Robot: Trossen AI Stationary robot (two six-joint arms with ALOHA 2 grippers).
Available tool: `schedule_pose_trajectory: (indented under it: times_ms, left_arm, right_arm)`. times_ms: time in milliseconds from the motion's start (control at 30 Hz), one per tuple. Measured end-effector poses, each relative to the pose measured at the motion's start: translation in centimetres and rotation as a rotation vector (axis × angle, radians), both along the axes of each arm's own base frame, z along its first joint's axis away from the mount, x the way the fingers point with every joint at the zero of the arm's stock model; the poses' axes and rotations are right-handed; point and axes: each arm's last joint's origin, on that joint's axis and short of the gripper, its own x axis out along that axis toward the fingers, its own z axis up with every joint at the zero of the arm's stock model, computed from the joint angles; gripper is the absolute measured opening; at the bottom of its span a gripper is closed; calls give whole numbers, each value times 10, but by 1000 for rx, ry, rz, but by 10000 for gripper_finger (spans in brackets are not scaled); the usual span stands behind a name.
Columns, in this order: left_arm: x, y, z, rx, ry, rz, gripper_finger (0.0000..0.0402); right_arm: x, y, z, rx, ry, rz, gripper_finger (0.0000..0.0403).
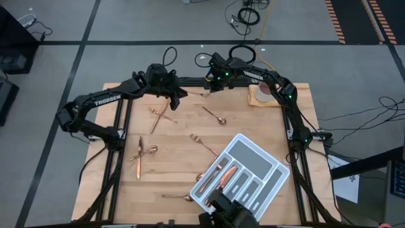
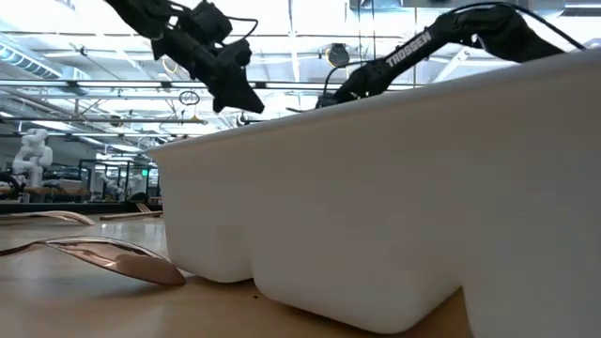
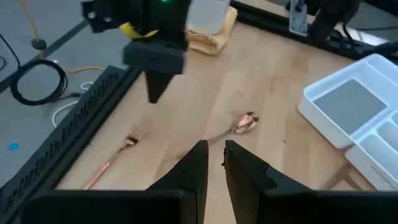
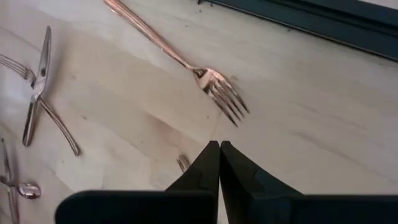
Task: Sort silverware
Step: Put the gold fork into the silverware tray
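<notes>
The silverware lies scattered on the wooden table: a fork near the far edge, a spoon, crossed pieces, and more pieces at the left. Several pieces lie in the white divided tray at the near right. My right gripper hangs shut and empty just above the table beside the fork's tines. It also shows in the left wrist view. My left gripper hovers high over the far middle of the table. Its fingers stand a narrow gap apart with nothing between them.
A white mug stands on a tan cloth at the far right. Another fork lies mid-table and a spoon lies by the tray's near left corner. Black frame rails edge the table.
</notes>
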Motion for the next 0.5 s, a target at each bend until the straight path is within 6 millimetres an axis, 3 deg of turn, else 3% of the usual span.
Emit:
schedule_pose_trajectory:
  times_ms: [200,333,500]
  left_arm:
    - [12,31,-28,-28,24,40,59]
    - [21,47,-54,-56,139,31,59]
    - [33,50,-63,183,402,-41,59]
  right_arm:
    - [-8,8,23,-36,27,-1,3]
    - [-16,16,47,-84,5,101,32]
    - [-32,31,82,-188,42,187,85]
